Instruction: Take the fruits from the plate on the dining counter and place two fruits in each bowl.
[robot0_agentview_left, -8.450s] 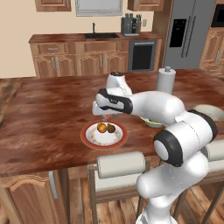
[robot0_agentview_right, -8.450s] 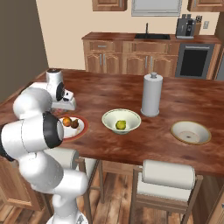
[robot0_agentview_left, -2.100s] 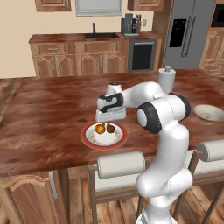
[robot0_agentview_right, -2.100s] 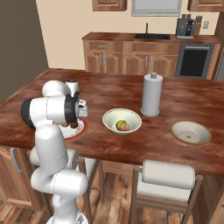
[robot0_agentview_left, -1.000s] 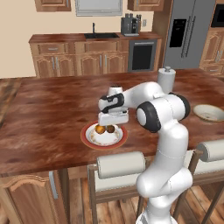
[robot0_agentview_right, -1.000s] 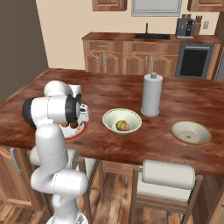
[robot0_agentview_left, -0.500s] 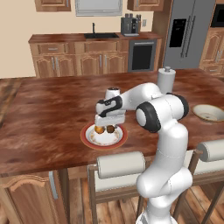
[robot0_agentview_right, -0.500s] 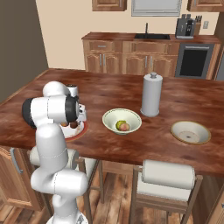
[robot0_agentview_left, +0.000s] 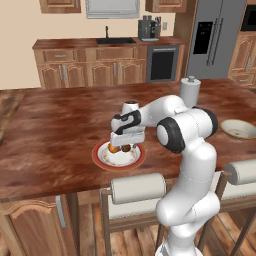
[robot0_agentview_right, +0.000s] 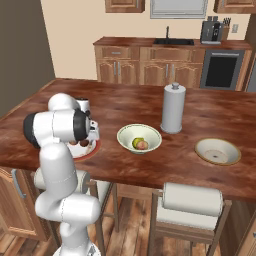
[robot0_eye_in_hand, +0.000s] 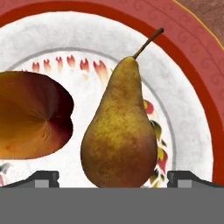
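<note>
Gripper (robot0_eye_in_hand: 113, 177) spread wide, straddling the brown pear (robot0_eye_in_hand: 119, 131) on the plate (robot0_eye_in_hand: 192, 87). Pear looks firm, smooth, light; likely to roll. Best pinched across its fat belly.

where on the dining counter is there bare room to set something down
Bare wood lies left of the plate and across the far side of the dining counter behind it. Another free patch sits between the cream bowl and the tan-rimmed bowl, in front of the paper towel roll. Crowded: the plate, where the open gripper hovers over a pear.
</note>
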